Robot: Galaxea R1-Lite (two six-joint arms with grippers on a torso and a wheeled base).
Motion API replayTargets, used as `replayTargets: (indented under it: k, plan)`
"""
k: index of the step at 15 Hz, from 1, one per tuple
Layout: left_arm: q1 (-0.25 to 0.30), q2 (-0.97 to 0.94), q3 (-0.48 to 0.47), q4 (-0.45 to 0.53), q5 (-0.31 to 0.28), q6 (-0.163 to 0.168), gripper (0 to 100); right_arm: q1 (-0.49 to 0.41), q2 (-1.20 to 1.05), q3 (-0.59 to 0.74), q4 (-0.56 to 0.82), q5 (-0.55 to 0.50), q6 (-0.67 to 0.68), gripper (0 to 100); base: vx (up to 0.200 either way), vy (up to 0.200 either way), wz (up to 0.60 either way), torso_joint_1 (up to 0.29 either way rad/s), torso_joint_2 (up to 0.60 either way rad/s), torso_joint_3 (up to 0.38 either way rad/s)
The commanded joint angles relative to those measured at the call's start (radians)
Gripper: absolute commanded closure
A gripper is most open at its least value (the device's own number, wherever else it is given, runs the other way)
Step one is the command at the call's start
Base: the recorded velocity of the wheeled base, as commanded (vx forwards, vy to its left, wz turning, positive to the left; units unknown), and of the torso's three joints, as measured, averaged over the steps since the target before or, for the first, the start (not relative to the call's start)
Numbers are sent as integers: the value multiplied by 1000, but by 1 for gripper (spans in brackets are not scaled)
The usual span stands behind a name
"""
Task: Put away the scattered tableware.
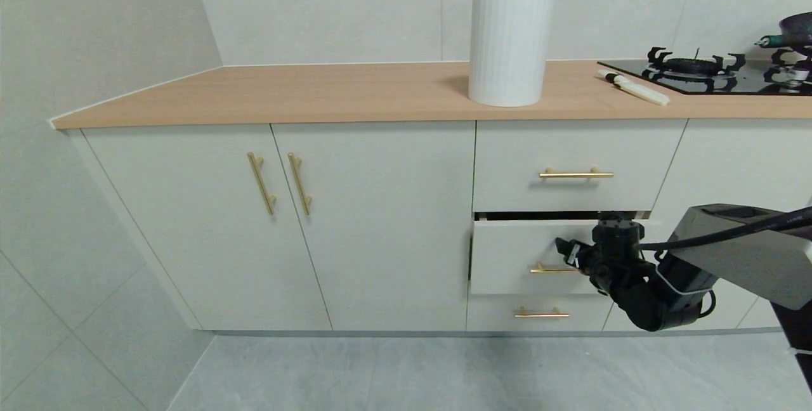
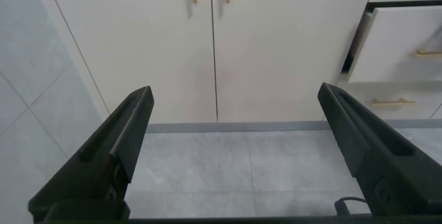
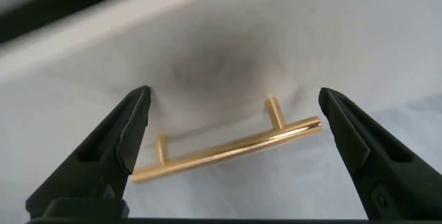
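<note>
A white-handled utensil (image 1: 634,89) lies on the wooden counter (image 1: 317,91) beside the stove. Below it, the middle drawer (image 1: 507,259) of the white cabinet stands slightly pulled out, a dark gap showing above its front. My right gripper (image 1: 571,255) is open right in front of that drawer's gold handle (image 1: 547,269). In the right wrist view the handle (image 3: 228,148) lies between the two spread fingers (image 3: 117,148), with no contact visible. My left gripper (image 2: 235,155) is open and holds nothing, low over the floor and facing the cabinet doors (image 2: 207,44). The pulled-out drawer (image 2: 400,44) lies off to one side of it.
A tall white ribbed cylinder (image 1: 509,46) stands on the counter above the drawers. A black gas stove (image 1: 710,71) with a pan sits at the far right. The top drawer (image 1: 571,157) and bottom drawer (image 1: 539,314) are closed. Grey tiled floor (image 1: 380,373) stretches before the cabinet.
</note>
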Motion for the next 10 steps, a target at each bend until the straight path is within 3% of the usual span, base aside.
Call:
replayTargets:
  k: [1,10]
  plan:
    - [0,0,1,0,0,0,0,-9,36,-48,4,-2,12,0,0,0,0,0,0,0]
    - [0,0,-1,0,0,0,0,-81,108,-206,4,-9,33,0,0,0,0,0,0,0]
